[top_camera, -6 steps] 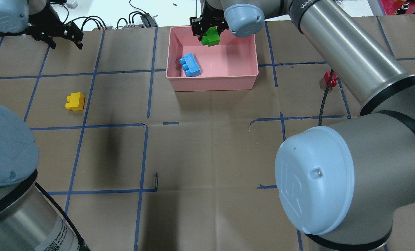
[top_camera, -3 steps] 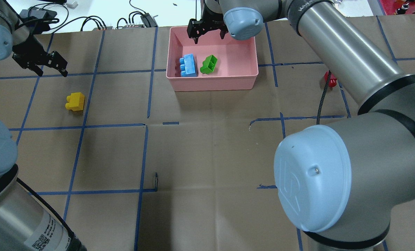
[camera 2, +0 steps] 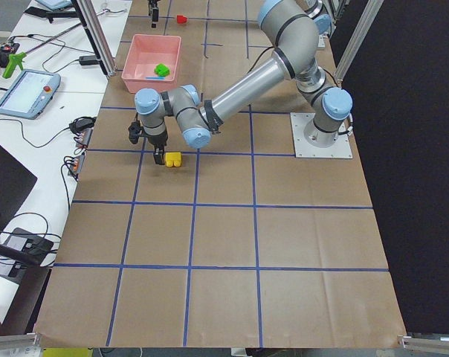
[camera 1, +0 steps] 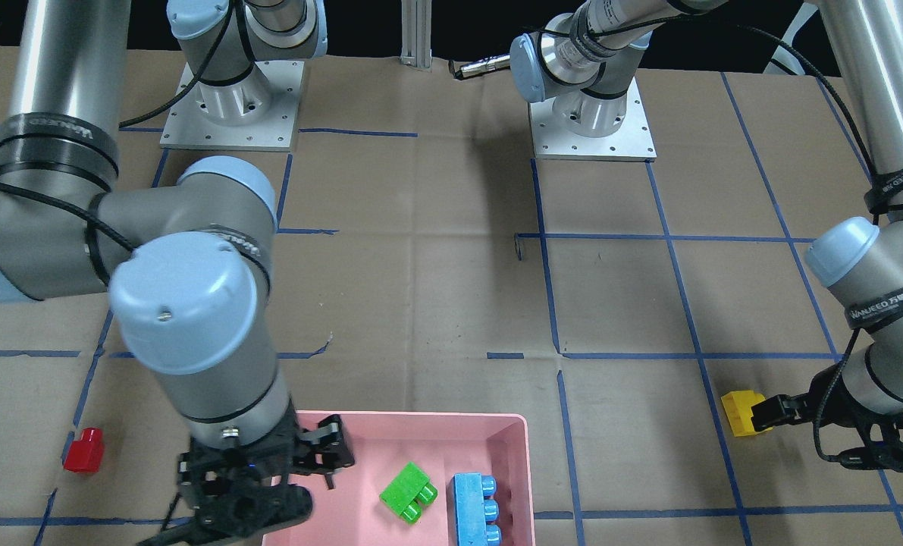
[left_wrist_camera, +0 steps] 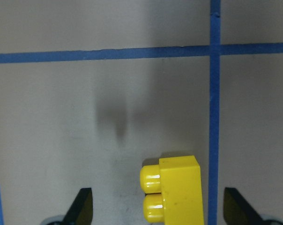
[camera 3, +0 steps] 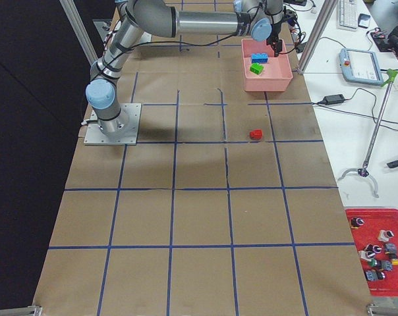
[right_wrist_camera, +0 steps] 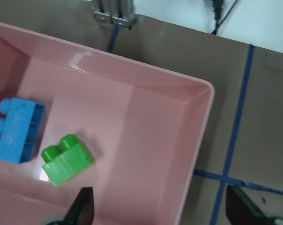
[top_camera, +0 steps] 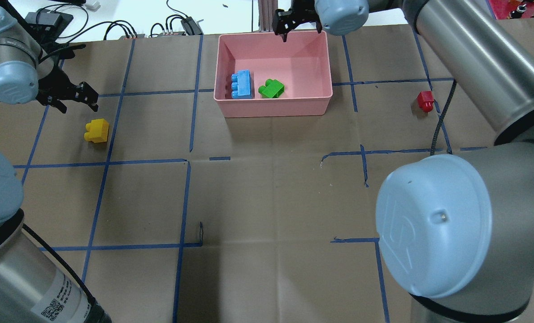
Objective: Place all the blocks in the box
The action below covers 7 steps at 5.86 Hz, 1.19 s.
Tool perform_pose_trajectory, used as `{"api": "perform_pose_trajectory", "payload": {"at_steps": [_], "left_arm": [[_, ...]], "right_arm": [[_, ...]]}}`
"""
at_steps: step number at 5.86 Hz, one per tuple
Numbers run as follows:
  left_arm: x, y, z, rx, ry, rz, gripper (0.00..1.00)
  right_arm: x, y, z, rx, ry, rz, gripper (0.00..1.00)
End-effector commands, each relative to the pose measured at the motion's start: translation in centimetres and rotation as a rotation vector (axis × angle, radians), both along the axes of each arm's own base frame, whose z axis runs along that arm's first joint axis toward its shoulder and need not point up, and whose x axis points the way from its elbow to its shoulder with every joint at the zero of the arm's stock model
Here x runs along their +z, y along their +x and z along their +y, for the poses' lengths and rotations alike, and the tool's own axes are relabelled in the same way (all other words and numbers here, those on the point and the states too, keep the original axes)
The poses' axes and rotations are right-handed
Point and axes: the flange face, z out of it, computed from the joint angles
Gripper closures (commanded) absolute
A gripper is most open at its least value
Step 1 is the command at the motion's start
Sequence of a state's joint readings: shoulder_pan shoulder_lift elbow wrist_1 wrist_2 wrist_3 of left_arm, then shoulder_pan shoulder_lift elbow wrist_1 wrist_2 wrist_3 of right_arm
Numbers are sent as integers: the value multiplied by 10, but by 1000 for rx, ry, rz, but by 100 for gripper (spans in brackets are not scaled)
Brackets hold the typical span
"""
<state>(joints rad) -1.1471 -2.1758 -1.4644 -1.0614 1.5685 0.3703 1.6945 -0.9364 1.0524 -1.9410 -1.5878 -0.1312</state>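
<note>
The pink box (top_camera: 275,108) stands at the far middle of the table. The blue block (top_camera: 242,84) and the green block (top_camera: 271,88) lie side by side in it, apart; both also show in the right wrist view, blue (right_wrist_camera: 17,131) and green (right_wrist_camera: 66,159). My right gripper (top_camera: 300,32) is open and empty above the box's far rim. The yellow block (top_camera: 97,130) lies on the table at the left. My left gripper (top_camera: 77,101) is open, just above and beyond it; the left wrist view shows the yellow block (left_wrist_camera: 176,190) between the fingers' lines. The red block (top_camera: 425,100) lies at the right.
Brown paper with a blue tape grid covers the table (top_camera: 267,202). Cables and small devices (top_camera: 177,24) lie beyond the far edge. The right arm's big elbow (top_camera: 432,224) hangs over the near right part of the table.
My right gripper opened and dropped the green block, which settled next to the blue one; the gripper then moved right to the far rim. My left gripper moved nearer the yellow block.
</note>
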Motion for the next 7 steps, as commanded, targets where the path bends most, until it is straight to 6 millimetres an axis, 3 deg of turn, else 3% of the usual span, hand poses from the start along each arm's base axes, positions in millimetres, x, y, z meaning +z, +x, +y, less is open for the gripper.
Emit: {"api": "perform_pose_trajectory", "payload": {"at_steps": [1, 2, 3, 4, 5, 6, 7], "left_arm": [[-17, -6, 7, 34, 10, 31, 3], [-26, -7, 12, 34, 25, 35, 3], [-34, -8, 17, 34, 25, 35, 3], [-38, -8, 20, 31, 18, 31, 3], [-41, -7, 23, 25, 27, 33, 6], [-48, -6, 29, 30, 41, 40, 6], [-53, -6, 33, 33, 52, 45, 6]], "right_arm": [[0, -94, 39, -102, 68, 21, 0], [-18, -140, 62, -171, 57, 16, 0], [-42, -188, 70, -243, 1, 6, 0], [-76, -231, 81, -286, 62, -13, 0], [-112, -262, 98, -327, 131, -29, 0], [-140, -271, 111, -344, 139, -31, 0], [-154, -274, 104, -338, 55, -15, 0]]}}
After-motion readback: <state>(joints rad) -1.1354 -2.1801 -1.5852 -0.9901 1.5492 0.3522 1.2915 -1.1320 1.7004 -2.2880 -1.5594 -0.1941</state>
